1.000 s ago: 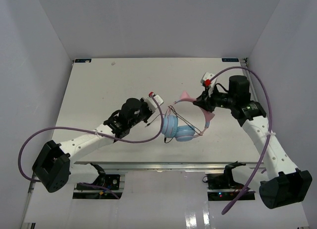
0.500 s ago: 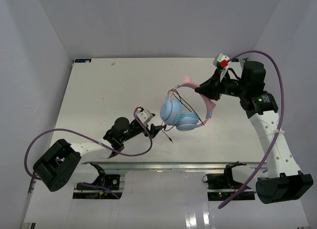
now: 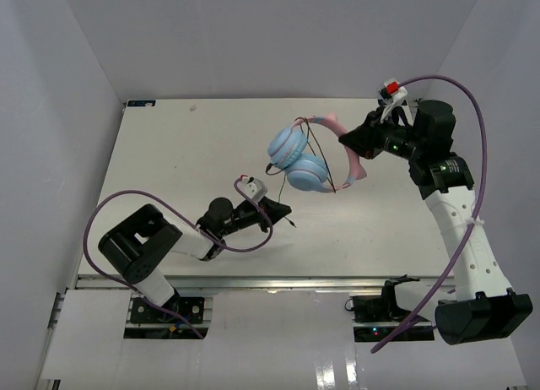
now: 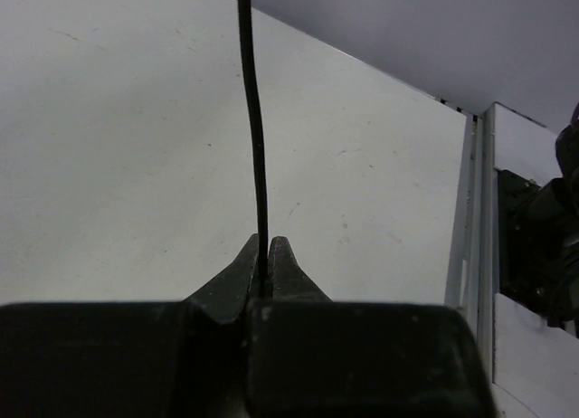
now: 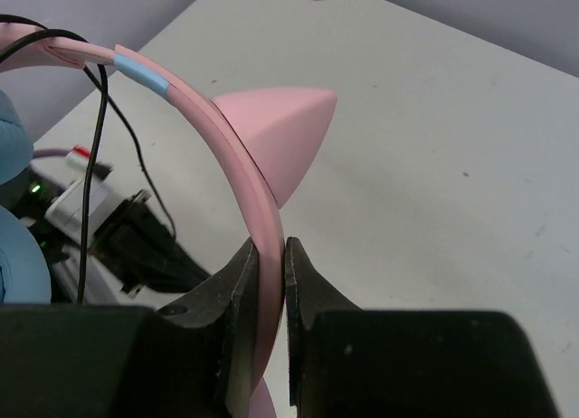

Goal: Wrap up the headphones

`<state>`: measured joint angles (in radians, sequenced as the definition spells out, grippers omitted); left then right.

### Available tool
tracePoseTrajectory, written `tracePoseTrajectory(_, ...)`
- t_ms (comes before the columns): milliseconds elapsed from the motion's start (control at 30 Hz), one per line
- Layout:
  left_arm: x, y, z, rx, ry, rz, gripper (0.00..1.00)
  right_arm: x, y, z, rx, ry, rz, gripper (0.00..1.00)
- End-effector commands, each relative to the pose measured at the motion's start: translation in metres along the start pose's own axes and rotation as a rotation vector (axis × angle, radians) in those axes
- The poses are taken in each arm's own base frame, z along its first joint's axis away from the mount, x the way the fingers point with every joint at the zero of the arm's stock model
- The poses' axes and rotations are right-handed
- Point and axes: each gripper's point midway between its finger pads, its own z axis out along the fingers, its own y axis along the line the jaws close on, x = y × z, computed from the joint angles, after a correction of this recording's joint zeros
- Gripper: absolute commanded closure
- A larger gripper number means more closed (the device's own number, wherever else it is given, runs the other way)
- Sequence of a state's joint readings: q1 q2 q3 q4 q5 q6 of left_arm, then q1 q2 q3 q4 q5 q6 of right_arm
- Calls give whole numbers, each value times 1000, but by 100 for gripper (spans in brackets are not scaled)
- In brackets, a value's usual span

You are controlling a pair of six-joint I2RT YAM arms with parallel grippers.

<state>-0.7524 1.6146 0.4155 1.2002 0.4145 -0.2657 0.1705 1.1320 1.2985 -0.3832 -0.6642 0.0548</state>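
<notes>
Headband (image 5: 271, 133) clamped by right gripper (image 5: 270, 252), cable (image 4: 255, 119) pinched by left gripper (image 4: 265, 253); the cable could be pulled free by over-tension.

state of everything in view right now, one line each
headphones, held up by the pink headband
cable, pinched and stretched straight away from the left tool
left tool, shut on the cable
right tool, shut on the headband
</notes>
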Motion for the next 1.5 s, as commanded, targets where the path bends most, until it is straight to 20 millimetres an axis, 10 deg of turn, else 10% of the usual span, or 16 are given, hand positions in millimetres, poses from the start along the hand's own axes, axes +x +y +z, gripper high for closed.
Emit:
tracePoseTrajectory(0,-12,-28,13,14,-49,-95,100,-29,-63,-2,402,-175,162,92)
tracePoseTrajectory(200,-11,-46,46,-2,57,-132,100,30,-100,24,732,-90,57,92)
tracePoseTrajectory(567,-15,-55,84,-8,269,-154,100,66,-128,35,950,-39,-170,92)
tracePoseTrajectory(867,-36,-20,59,-164,543,124,95,135,-74,61,432,206,-518,92)
tracePoseTrajectory(1100,-29,-2,51,-156,704,295,84,202,-54,77,235,349,-410,92)
tracePoseTrajectory(1467,-10,29,47,-218,785,452,56,252,-45,86,99,468,-209,92)
